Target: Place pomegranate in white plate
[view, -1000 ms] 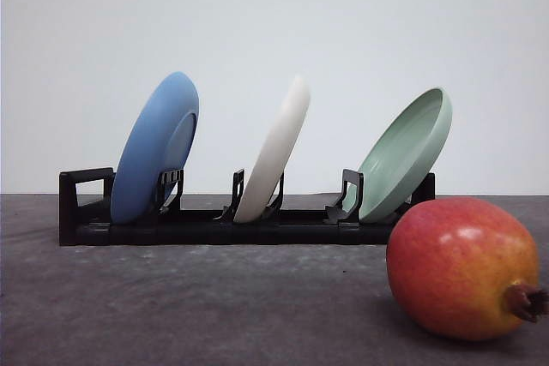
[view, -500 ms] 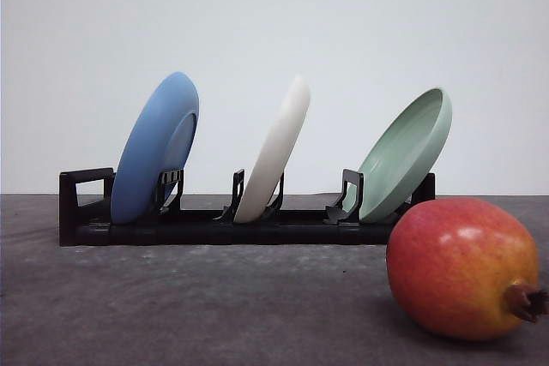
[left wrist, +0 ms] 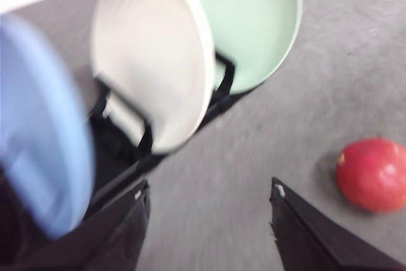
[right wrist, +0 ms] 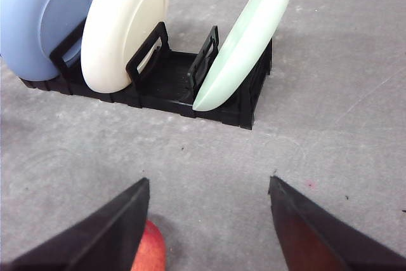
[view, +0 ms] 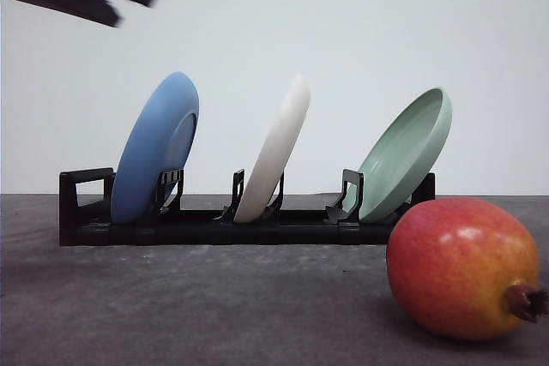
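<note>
The pomegranate (view: 463, 267) lies on the grey table at the near right, its brown crown pointing right. It also appears as a red ball (left wrist: 373, 174) in the left wrist view and as a red edge (right wrist: 149, 252) beside one right finger. The white plate (view: 274, 152) stands on edge in the middle slot of a black rack (view: 86, 203); the wrist views show it too (left wrist: 152, 61) (right wrist: 124, 26). My left gripper (view: 133, 8) hovers high at the top left, open and holding nothing (left wrist: 209, 188). My right gripper (right wrist: 208, 182) is open above the table, just beside the pomegranate.
A blue plate (view: 154, 147) stands in the rack's left slot and a pale green plate (view: 407, 152) in its right slot, close behind the pomegranate. Bare grey table lies in front of the rack (right wrist: 171, 87).
My left gripper has come into the front view from the top left corner, moving right. The pomegranate, plates and rack have not moved.
</note>
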Controlling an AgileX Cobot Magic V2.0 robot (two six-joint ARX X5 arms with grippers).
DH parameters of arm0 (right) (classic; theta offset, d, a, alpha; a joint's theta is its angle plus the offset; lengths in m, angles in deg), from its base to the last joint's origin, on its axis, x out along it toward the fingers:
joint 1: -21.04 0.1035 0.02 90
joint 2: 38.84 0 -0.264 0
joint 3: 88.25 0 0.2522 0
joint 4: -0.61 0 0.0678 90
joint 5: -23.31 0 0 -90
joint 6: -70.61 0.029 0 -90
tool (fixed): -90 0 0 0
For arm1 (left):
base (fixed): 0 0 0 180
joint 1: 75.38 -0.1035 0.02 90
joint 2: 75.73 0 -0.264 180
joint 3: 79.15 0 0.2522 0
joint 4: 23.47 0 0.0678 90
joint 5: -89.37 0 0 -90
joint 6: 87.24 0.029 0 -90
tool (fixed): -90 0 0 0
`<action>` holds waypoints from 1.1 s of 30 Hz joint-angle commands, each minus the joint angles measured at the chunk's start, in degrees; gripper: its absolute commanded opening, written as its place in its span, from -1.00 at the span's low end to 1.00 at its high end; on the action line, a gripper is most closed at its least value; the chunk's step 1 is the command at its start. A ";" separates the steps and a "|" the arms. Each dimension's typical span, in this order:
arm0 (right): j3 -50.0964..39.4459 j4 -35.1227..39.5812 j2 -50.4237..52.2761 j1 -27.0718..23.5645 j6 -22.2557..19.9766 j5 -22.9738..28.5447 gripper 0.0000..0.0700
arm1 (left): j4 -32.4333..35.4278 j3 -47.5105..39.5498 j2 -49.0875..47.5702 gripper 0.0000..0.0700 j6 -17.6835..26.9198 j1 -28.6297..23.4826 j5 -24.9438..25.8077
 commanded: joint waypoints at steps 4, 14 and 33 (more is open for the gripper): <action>0.96 0.76 -0.17 0.22 0.19 -0.01 0.09 | 11.65 1.26 7.89 0.01 1.22 4.12 -3.16; 0.96 0.76 -0.17 0.22 0.15 0.03 0.09 | 27.12 6.68 25.41 0.01 1.08 10.19 -12.17; 0.96 0.74 -0.17 0.22 0.15 0.03 0.09 | 17.45 26.60 48.02 0.00 -7.67 11.65 -25.49</action>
